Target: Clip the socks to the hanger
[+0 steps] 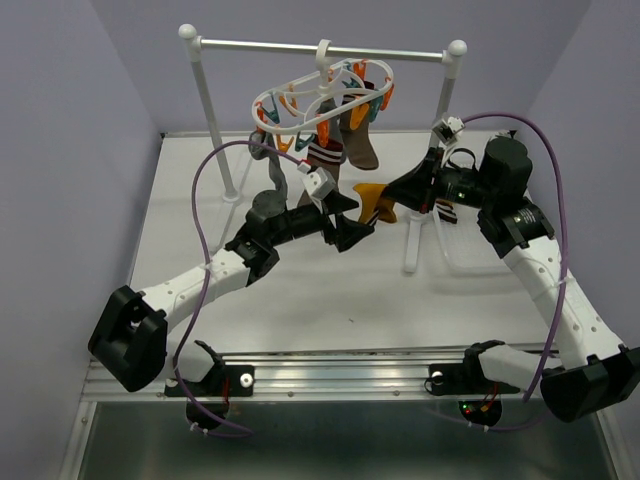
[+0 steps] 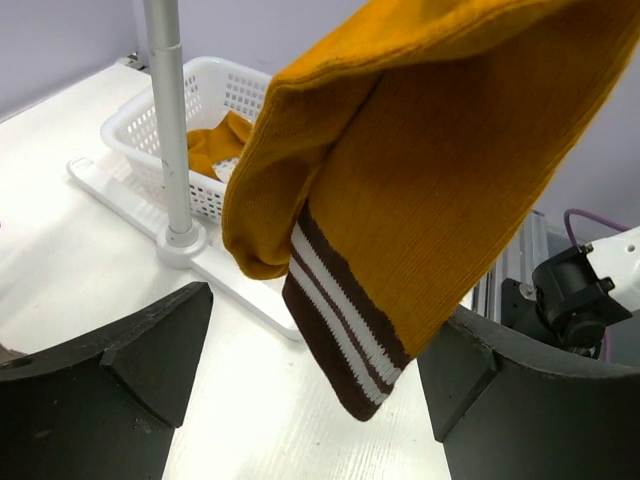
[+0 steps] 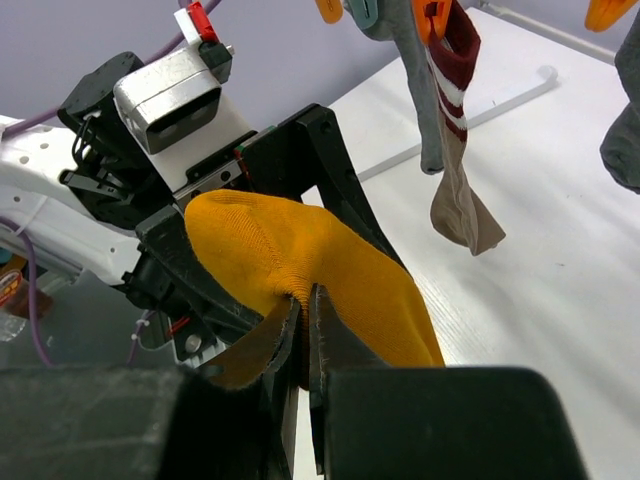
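Observation:
My right gripper (image 3: 305, 300) is shut on a fold of a mustard-orange sock (image 3: 330, 270) and holds it above the table. The sock's brown cuff with white stripes (image 2: 345, 335) hangs between the fingers of my left gripper (image 2: 320, 335), which stands open around it. From above, the left gripper (image 1: 355, 218) sits just left of the sock (image 1: 375, 203), with the right gripper (image 1: 393, 195) just to its right. The white oval hanger (image 1: 320, 105) hangs on the rack's crossbar. A striped sock (image 1: 325, 155), a brown one (image 1: 358, 142) and a grey one (image 1: 262, 148) are clipped to it.
A white basket (image 2: 215, 85) holds another mustard sock (image 2: 215, 145) and stands to the right of the rack's right post (image 2: 165, 120). The rack's white foot (image 1: 412, 245) lies on the table beside the basket (image 1: 468, 262). The clipped socks (image 3: 455, 150) dangle close above my right gripper.

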`<state>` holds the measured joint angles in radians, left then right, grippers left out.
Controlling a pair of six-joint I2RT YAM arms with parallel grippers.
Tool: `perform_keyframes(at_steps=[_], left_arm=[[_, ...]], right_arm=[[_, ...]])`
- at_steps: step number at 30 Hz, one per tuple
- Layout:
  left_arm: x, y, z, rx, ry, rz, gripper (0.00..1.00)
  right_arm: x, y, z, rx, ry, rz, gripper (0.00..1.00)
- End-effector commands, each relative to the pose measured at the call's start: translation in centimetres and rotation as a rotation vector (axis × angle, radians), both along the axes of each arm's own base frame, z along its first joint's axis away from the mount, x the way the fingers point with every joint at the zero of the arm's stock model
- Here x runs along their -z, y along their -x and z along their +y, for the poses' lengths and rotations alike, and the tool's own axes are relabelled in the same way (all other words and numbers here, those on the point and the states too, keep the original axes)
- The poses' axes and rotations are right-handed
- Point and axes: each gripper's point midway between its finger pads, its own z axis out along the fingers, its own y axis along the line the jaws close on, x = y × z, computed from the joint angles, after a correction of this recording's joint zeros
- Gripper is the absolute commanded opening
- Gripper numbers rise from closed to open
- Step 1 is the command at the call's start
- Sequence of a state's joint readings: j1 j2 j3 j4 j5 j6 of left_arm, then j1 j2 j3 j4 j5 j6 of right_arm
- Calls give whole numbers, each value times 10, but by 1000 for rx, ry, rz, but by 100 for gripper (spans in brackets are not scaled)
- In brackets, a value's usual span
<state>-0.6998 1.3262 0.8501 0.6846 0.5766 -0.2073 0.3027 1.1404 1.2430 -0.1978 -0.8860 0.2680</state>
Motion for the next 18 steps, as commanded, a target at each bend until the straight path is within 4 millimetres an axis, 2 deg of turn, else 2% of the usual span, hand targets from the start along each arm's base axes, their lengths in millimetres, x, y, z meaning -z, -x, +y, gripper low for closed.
perform_keyframes(at_steps=[1, 4, 5, 7, 10, 12, 13, 16, 18], left_arm=[[-19, 5, 2, -2, 33, -59, 90], [-12, -3, 3, -37, 20, -46, 89], [-12, -3, 3, -36, 19, -47, 84], [-12, -2, 1, -22, 18, -47, 64], [-17, 5, -2, 24, 21, -54, 28], [-19, 11, -3, 58, 20, -57, 13], [-18, 12, -3, 59, 21, -45, 0], [-20, 21, -2, 85, 47, 27, 0], [-22, 37, -1, 144, 66, 90, 0]], right_arm=[[-31, 8, 0, -1, -36, -73, 1], [-33, 9, 0, 0, -38, -79, 1], [-34, 10, 0, -3, -39, -83, 1], [-35, 11, 0, -10, -40, -82, 1], [-33, 6, -1, 13, -35, -74, 1], [-31, 0, -1, 34, -30, -74, 1], [-31, -3, -1, 43, -28, -72, 1], [-19, -26, -6, 135, 2, -41, 4], [-8, -40, -10, 189, 38, -37, 12]])
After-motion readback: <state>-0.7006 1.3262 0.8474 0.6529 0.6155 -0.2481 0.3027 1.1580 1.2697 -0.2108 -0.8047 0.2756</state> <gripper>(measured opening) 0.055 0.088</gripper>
